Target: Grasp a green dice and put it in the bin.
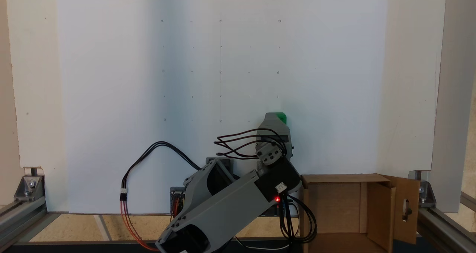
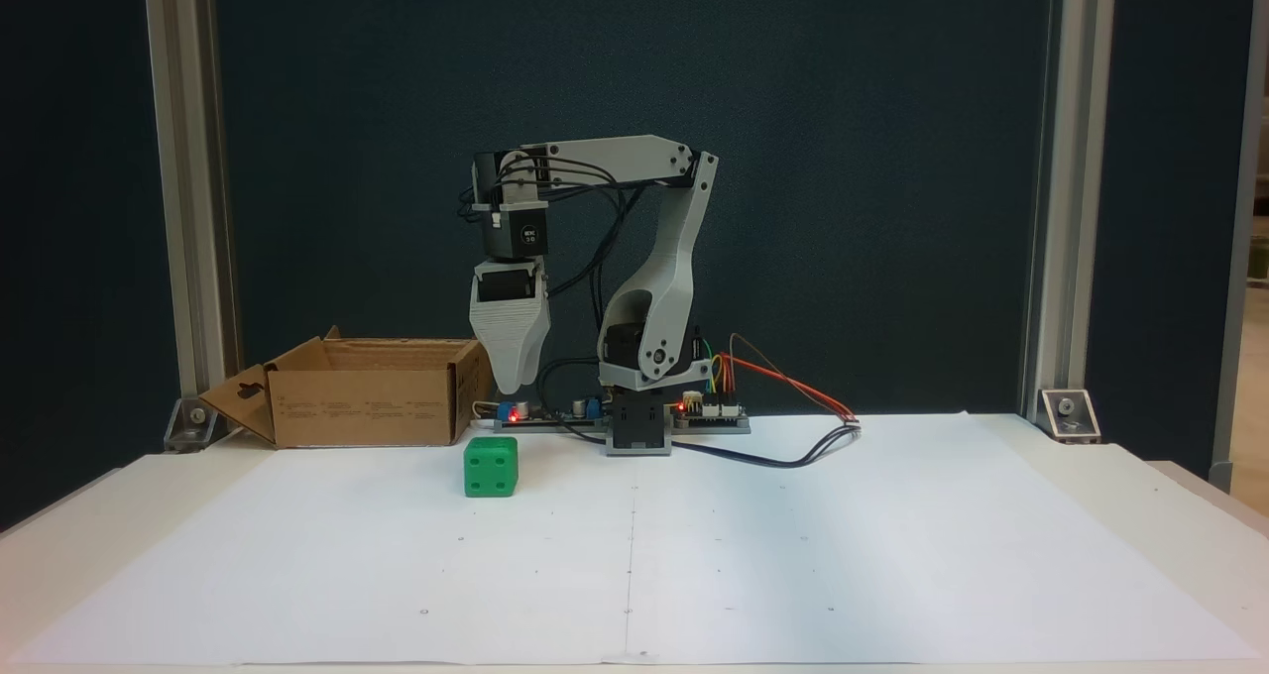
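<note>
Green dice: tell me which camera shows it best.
The front-facing fixed view shows the small bright green plastic dice best: it sits whole on the white paper, pips visible, below the grey arm. In the top-down fixed view, just a green sliver peeks out past the arm's tip.

dice: my green dice [image 2: 491,467] sits on the paper sheet [image 2: 793,545], out in front of my base [image 2: 639,426] and left of it in the front fixed view
bin: the bin [image 2: 367,393] is behind the dice and to its left there, beside my base; well apart from the dice
gripper: my gripper [image 2: 516,382] hangs above the dice, pointing down, clear of it, just right of the bin's near wall
top-down fixed view: dice [image 1: 278,116] pokes out beyond my gripper tip [image 1: 274,116]; bin [image 1: 349,208] at lower right, arm [image 1: 227,208] left of it
</note>
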You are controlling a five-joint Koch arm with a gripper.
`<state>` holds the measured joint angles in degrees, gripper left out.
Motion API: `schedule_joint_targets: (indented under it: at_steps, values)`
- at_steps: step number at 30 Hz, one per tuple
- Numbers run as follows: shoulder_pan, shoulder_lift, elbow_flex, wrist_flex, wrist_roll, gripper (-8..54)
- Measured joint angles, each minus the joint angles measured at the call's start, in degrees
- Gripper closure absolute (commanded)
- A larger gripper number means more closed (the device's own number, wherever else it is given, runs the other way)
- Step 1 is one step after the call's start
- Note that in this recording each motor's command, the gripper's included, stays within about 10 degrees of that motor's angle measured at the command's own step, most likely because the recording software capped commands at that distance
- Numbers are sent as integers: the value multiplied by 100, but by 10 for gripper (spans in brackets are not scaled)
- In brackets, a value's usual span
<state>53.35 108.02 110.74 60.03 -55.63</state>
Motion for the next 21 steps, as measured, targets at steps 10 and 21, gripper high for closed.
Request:
schedule_joint_targets:
  at_steps: [10, 21]
  values:
    - [-114, -105, 105, -316, -9, 4]
    - [-53, -369, 281, -817, 0, 6]
